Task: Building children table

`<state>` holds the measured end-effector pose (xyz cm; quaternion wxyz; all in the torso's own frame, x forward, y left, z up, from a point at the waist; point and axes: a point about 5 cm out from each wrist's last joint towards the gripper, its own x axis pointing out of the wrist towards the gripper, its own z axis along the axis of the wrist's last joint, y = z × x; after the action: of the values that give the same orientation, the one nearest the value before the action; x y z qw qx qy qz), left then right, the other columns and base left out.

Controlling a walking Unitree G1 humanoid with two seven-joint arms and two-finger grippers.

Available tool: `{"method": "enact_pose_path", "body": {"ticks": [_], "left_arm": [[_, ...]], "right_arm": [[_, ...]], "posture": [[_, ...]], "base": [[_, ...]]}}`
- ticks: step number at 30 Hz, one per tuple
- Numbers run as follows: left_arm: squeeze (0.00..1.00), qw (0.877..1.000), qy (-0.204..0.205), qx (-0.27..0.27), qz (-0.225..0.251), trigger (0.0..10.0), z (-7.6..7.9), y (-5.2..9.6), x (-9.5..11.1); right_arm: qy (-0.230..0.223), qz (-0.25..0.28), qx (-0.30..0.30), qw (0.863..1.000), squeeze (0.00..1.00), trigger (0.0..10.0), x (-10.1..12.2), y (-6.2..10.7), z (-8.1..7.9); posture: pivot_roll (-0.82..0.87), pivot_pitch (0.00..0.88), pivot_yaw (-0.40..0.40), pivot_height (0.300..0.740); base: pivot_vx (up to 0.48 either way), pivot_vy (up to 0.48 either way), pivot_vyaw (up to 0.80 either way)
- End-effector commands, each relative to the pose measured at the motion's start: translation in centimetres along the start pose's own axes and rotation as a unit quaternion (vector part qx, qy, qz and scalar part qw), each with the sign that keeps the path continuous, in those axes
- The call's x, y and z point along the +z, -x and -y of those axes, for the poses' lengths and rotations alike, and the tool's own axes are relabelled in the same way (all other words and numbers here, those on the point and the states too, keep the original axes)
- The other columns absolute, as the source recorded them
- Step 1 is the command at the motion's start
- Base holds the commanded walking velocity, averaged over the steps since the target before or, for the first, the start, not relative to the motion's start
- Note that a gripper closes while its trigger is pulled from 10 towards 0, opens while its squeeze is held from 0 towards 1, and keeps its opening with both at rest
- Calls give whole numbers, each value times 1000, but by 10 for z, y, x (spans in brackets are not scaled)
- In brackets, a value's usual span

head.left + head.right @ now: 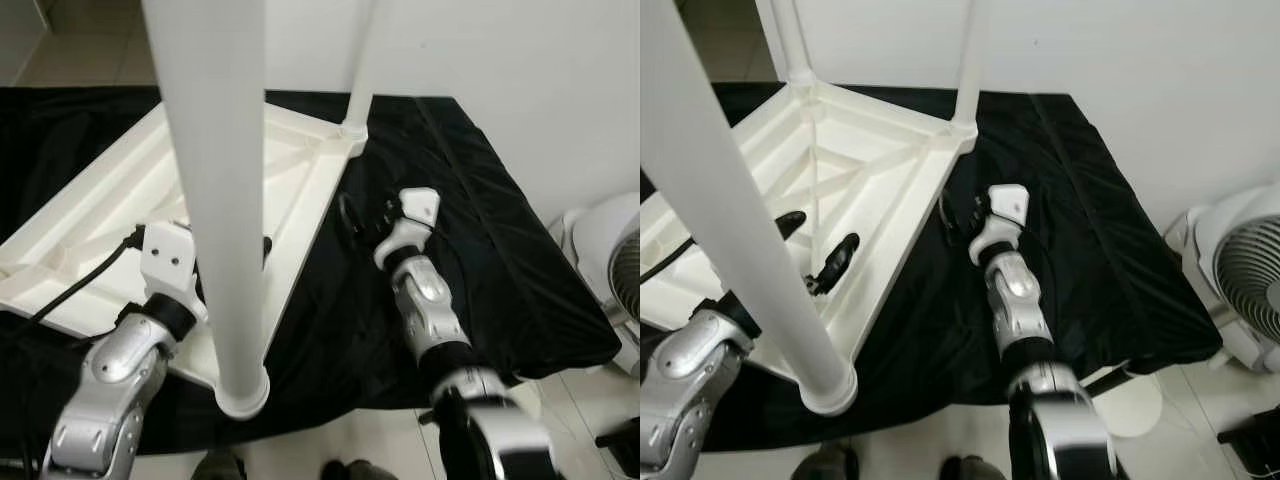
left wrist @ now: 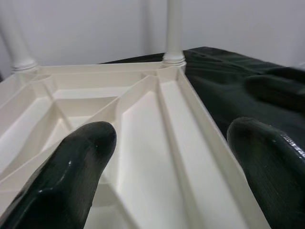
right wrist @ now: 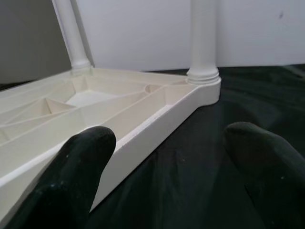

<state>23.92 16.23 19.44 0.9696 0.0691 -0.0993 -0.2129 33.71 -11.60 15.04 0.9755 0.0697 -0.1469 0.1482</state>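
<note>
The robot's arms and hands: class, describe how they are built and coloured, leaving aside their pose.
Both arms are rounded silver shells joined by black segments. The left arm carries a white wrist block with small dark dots, and a black cable runs to it. The right arm ends in a similar white block. The left hand and right hand each have two long, glossy black fingers with rounded tips.

You see a cream-white table with plain white legs, unpatterned, lying on a solid black cloth. Your arms are silver with black joints; the left end effector and right end effector each have glossy black fingers. Beside you, the fan is white with a grey grille. The wall is plain white, the floor pale.
</note>
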Motion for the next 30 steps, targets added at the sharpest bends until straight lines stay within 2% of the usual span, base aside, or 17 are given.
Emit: {"method": "enact_pose_path", "body": {"ticks": [1,3,4,8,15,19,26,30], "left_arm": [[831,1000,-18,-17,-17,10000,-4,3,-6],[831,999,-24,-18,-21,10000,-5,4,-7],[0,999,-35,-26,-28,10000,-7,5,-9],[0,994,-66,-67,-58,10000,-10,12,-18],[0,986,-89,-115,-88,10000,-11,20,-27],[0,980,-103,-137,-101,10000,-24,28,-29],[0,974,-97,-169,-118,10000,-39,41,-27],[0,968,-95,-193,-131,10000,-45,50,-25]], "right_arm": [[3,13,4,1000,0,10000,10,5,0],[5,13,4,1000,0,10000,12,8,0],[6,13,4,1000,0,10000,14,13,0],[9,9,4,1000,0,10000,22,24,2],[16,-4,2,1000,0,10000,28,32,5],[24,-16,11,1000,0,10000,33,38,5],[38,-42,28,998,0,10000,36,50,10],[54,-62,34,996,0,10000,34,59,18]], "posture": [[215,83,-84,740],[215,83,-84,740],[210,87,-84,740],[201,91,-82,740],[191,97,-76,740],[183,102,-71,740],[175,105,-64,740],[175,105,-56,740]], "base": [[0,0,0],[0,0,0],[0,0,0],[0,0,0],[0,0,0],[0,0,0],[0,0,0],[0,0,0]]}}
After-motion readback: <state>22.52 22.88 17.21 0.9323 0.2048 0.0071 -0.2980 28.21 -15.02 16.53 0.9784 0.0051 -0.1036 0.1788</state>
